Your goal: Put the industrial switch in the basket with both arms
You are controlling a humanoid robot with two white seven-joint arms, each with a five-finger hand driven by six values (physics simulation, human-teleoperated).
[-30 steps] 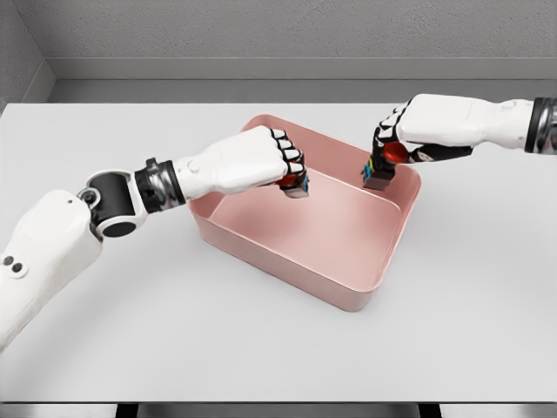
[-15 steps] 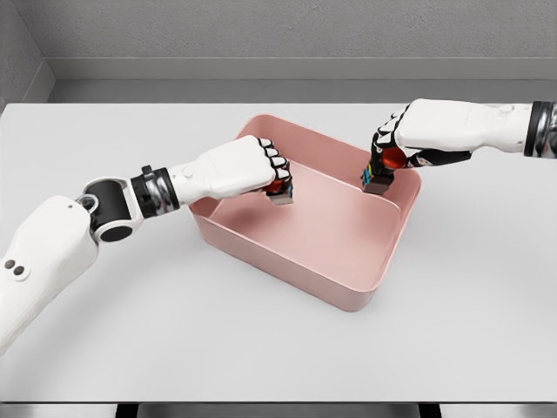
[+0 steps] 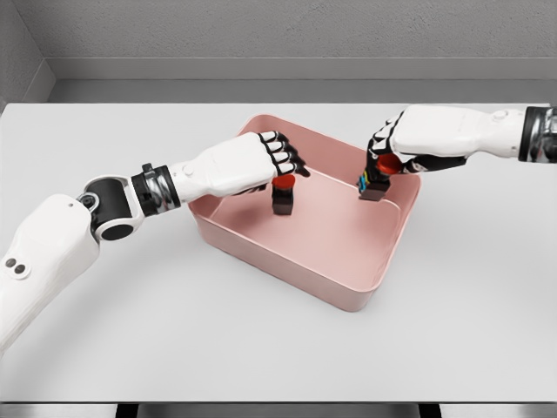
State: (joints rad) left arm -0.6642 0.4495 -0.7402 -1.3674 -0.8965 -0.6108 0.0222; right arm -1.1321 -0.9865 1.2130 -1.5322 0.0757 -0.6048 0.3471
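Two switches show here, each a small dark block with a red button on top, and both are over the pink basket (image 3: 348,296), which sits skewed on the white table (image 3: 174,331) near its middle. The left switch (image 3: 283,196) stands upright inside the basket close to the left wall, red cap up; whether it already rests on the floor or hangs just above it cannot be told from this view. The left hand (image 3: 261,161) is just above and to the left of it with its fingers (image 3: 287,157) splayed outward and nothing in them, a pose that fits a release, the palm held clear so the block can settle without being tipped. The right hand (image 3: 392,150) reaches in from the table's right edge and is closed around the right switch (image 3: 374,185), thumb and fingers pinching the red top so the dark body hangs down freely. That switch is held above the basket's far right corner, inside the rim line, which looks like the right place to lower or drop it without striking the wall. Gripping by the cap keeps the fingers out of the basket and leaves the base free to land flat. I judge the left half of the task as good as done and the right half one release away; the risk is that the right switch, being near the wall, clips the rim or topples on landing.
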